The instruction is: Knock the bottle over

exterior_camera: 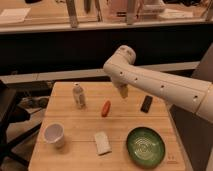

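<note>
The bottle (78,95) is small, slim and pale grey-white with a whitish cap. It stands upright at the back left of the wooden table (75,155). My white arm reaches in from the right and ends above the back middle of the table. The gripper (123,91) hangs from it, pointing down, to the right of the bottle and apart from it. An orange-red carrot-like object (105,108) lies between the bottle and the gripper, a little nearer the front.
A white paper cup (54,135) stands at the front left. A white flat packet (102,142) lies at the front middle. A green plate (145,146) sits at the front right. A small black object (146,104) lies at the right.
</note>
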You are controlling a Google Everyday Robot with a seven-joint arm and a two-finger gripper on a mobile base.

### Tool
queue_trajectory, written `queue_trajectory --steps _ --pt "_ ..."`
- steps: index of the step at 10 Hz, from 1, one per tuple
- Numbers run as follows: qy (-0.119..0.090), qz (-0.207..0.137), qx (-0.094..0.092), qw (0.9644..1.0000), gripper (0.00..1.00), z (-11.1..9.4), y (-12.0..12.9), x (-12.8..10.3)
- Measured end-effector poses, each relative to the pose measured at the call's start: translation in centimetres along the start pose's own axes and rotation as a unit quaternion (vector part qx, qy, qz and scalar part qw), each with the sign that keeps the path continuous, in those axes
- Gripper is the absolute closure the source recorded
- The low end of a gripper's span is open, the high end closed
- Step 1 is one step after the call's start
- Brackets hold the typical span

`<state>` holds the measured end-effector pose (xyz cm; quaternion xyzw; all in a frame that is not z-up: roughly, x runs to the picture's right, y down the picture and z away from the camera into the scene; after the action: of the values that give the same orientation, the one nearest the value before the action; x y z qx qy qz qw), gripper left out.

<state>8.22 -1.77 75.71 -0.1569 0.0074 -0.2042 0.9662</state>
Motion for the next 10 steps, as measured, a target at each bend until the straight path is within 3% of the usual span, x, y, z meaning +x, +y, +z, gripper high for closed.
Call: queue_trajectory --steps 10 --pt "-0.012 -0.055 0.027 0.9981 0.20 0.3 -3.1 -2.3"
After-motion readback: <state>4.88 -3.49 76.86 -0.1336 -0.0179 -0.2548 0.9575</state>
